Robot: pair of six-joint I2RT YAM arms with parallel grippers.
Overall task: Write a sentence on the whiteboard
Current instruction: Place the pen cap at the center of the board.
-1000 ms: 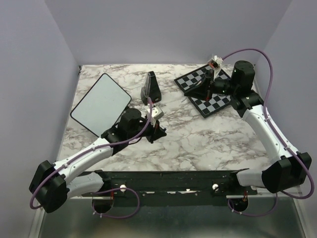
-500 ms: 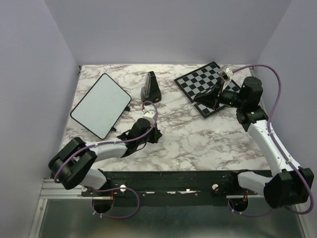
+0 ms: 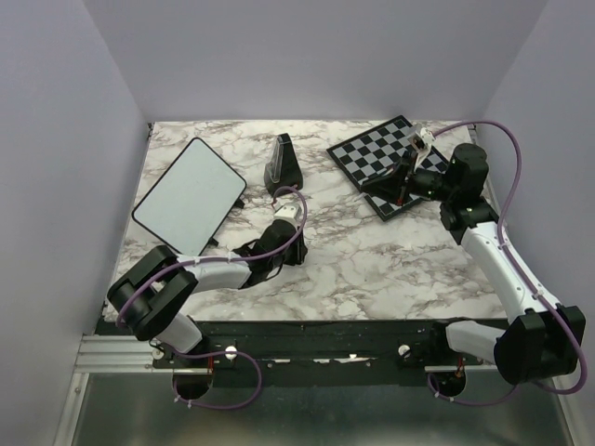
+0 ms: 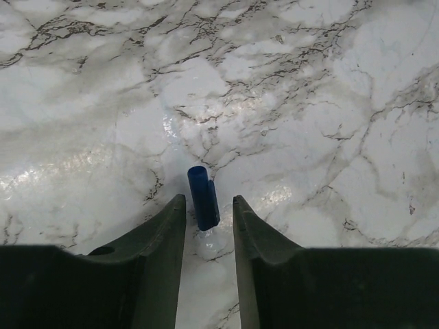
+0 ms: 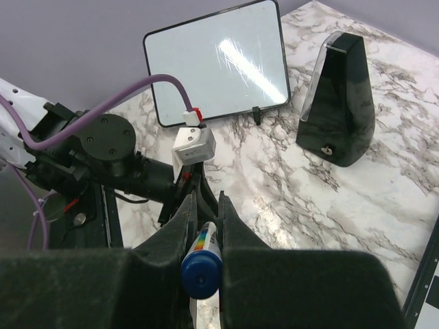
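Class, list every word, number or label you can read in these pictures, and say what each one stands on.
No readable text anywhere.
The whiteboard: blank, nothing written yet.
Label on the marker: coloured band only, too blurred to read.

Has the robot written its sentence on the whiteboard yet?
Not yet. Done: a little blue cap lies on the table between the left gripper's open jaws, apparently pulled off. In hand: the right gripper clamps the marker. Left: the whiteboard is blank, so all the writing.
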